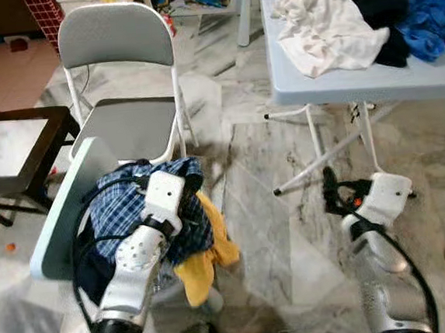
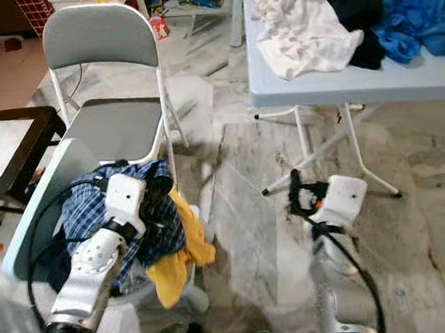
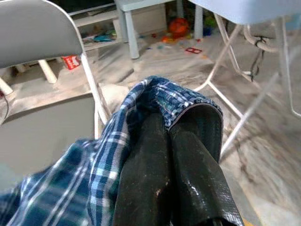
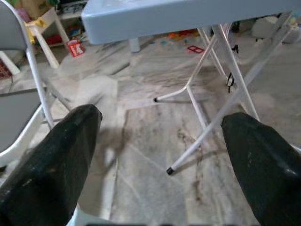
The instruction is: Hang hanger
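Left gripper point(image 3: 183, 141) fingers pinch the blue plaid shirt point(image 1: 129, 210); right gripper point(image 4: 162, 155) is held nearly level, fingers spread wide.

Likely a home: marble floor point(image 1: 264, 202), folding chair point(image 1: 121, 74), laundry-strewn table point(image 1: 340, 86)

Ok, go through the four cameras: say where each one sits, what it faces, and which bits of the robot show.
Left eye view: on the head, looking down at the grey folding chair, both arms in frame.
Right eye view: the same scene; shares the light blue table.
Left wrist view: along the left gripper, shut on the blue plaid shirt.
Right wrist view: along the right gripper, fingers spread over the marble floor; shares the table legs with the left wrist view.
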`<state>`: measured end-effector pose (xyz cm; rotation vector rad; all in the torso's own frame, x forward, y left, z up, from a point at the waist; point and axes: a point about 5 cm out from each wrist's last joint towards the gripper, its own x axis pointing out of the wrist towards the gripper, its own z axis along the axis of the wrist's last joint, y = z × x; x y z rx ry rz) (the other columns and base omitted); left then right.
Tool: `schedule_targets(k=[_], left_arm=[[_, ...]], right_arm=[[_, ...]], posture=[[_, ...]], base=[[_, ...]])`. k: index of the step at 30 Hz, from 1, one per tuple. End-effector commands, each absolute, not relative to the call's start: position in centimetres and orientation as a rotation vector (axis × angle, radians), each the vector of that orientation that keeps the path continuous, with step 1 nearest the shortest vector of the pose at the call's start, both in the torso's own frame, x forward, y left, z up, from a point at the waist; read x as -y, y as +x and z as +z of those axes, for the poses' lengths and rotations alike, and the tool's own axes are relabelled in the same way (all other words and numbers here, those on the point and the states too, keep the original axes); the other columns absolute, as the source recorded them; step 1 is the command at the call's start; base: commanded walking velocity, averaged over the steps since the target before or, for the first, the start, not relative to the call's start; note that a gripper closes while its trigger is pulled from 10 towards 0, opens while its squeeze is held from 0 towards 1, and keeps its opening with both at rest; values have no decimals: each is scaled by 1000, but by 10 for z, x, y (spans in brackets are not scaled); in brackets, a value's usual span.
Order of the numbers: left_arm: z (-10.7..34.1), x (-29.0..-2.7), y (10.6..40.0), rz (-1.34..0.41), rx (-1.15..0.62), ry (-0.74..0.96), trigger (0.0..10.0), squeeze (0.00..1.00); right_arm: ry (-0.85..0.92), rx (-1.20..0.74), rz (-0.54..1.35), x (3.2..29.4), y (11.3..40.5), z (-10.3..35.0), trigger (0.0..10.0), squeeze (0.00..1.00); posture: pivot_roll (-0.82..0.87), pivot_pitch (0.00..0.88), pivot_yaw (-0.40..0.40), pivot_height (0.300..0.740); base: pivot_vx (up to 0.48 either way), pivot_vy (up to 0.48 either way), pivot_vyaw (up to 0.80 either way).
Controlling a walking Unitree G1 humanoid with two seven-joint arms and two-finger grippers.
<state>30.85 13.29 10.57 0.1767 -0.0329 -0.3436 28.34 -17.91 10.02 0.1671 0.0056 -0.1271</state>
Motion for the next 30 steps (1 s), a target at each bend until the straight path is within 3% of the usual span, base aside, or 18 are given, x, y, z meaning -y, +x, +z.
schedule_targets(k=[1, 20, 30], left_arm=[[104, -125, 308, -364, 35, 168, 10000, 0], [98, -120, 304, -364, 26, 131, 10000, 0], [99, -117, 306, -367, 27, 125, 10000, 0]], right_arm=[[152, 0, -152, 189, 280, 102, 10000, 0], [147, -21, -155, 190, 279, 102, 10000, 0], [141, -27, -159, 193, 277, 101, 10000, 0]], posture=[[-97, 199, 32, 740], [-99, 200, 23, 740], [-111, 198, 21, 740]], base=[[315, -360, 0], [32, -39, 0], [0, -219, -766]])
